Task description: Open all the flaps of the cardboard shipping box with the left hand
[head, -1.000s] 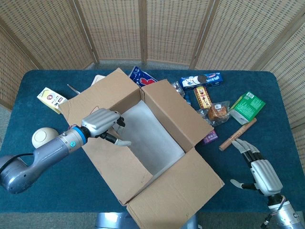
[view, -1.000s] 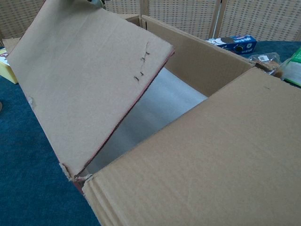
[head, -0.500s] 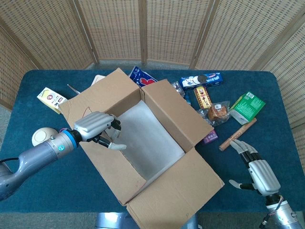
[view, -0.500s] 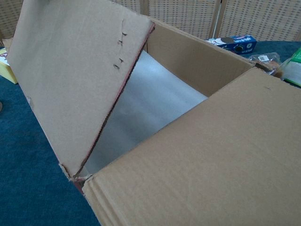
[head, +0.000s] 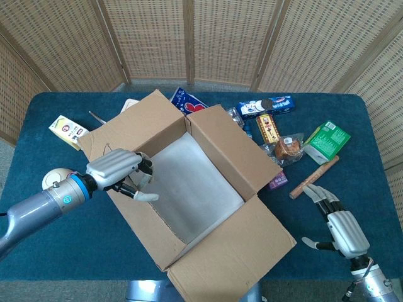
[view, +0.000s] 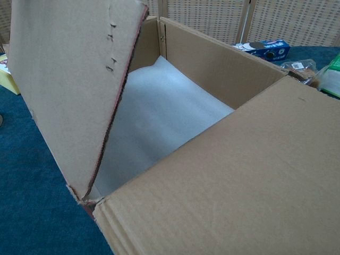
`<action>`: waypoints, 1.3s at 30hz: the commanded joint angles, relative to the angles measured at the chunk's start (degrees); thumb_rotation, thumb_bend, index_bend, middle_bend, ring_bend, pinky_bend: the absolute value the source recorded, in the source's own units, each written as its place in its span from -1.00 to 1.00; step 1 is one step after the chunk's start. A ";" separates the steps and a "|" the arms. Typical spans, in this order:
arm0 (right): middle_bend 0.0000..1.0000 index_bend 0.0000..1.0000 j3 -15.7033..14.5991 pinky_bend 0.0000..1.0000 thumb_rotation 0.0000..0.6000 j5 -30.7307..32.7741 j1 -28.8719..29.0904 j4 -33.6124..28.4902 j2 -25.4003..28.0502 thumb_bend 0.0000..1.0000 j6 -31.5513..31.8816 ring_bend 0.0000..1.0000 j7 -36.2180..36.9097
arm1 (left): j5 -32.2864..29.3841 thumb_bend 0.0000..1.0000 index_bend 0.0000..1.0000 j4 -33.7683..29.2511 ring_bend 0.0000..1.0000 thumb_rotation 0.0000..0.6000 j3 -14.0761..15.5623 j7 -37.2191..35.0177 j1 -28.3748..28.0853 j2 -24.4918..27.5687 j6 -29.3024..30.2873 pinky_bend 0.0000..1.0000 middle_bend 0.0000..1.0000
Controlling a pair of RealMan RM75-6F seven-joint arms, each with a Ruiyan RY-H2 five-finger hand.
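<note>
The cardboard shipping box (head: 179, 141) sits mid-table with a white foam liner (head: 198, 179) inside. My left hand (head: 118, 170) holds the top edge of the long left flap (head: 151, 229), fingers curled over it; that flap stands almost upright. In the chest view the same flap (view: 64, 90) rises at the left, and the hand itself is out of frame. The far flap (head: 135, 123), right flap (head: 233, 151) and near flap (head: 233, 251) are folded outward. My right hand (head: 340, 229) hovers open above the blue cloth at the lower right, holding nothing.
Snack packs lie behind and to the right of the box: a blue cookie box (head: 266, 106), a green packet (head: 327, 139), a brown stick (head: 313, 177). On the left sit a cream ball (head: 56, 179) and a yellow-white carton (head: 67, 131). Wicker screens stand behind the table.
My left hand has moved left and outward, swinging the left flap from slanting over the opening to almost upright. More of the white liner shows. The right hand has barely moved.
</note>
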 commanded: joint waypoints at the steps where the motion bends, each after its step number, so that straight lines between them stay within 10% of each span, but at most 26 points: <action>1: -1.00 -1.00 0.01 -0.79 1.00 0.03 0.02 -0.01 0.02 -0.93 -0.01 -1.00 -0.01 | 2.22 -1.00 0.46 0.13 -0.43 -0.36 -0.06 -2.12 0.28 0.59 -0.40 -0.24 -0.05; 17: -1.00 -1.00 0.09 -0.79 1.00 0.37 0.10 0.05 0.00 -0.93 -0.11 -1.00 -0.13 | 18.54 -1.00 0.54 -1.69 -0.39 -0.40 3.91 -17.95 1.30 7.50 5.09 -0.20 0.01; 39: -1.00 -1.00 -0.04 -0.79 1.00 0.76 0.41 -0.15 -0.87 -0.93 -1.13 -1.00 -2.16 | 49.44 -1.00 0.54 1.24 -0.37 -0.38 20.00 -42.92 -1.95 16.25 21.36 -0.23 0.01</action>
